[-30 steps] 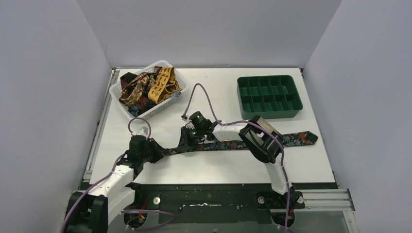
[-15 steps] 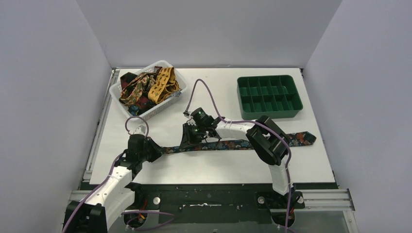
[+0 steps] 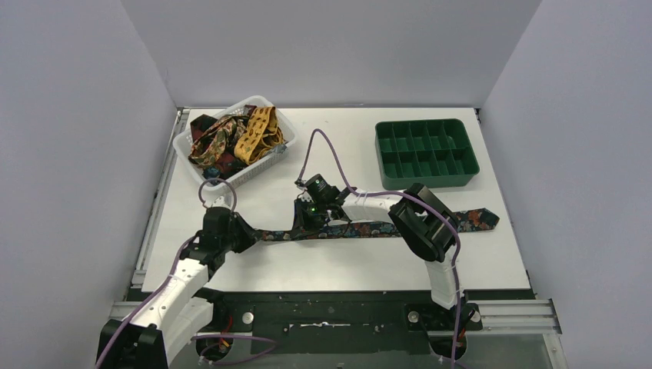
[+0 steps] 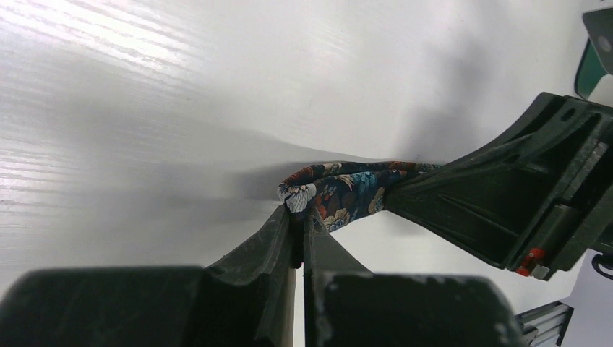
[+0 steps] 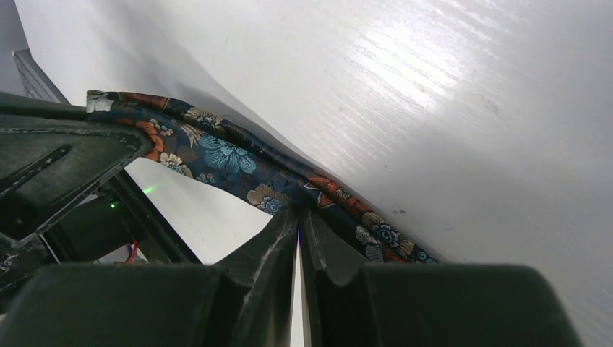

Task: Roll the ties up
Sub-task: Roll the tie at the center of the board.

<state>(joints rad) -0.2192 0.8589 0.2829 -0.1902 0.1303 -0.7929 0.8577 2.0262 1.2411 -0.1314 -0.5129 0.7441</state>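
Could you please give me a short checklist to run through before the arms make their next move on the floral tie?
1. Narrow end held: left gripper shut on the floral tie, ok.
2. Second hold: right gripper shut on the tie further along, ok.
3. Wide end lying free on the table: ok.
4. Fabric between the grippers flat and untwisted: cannot tell.
5. green tray and basket apart from the tie: ok.
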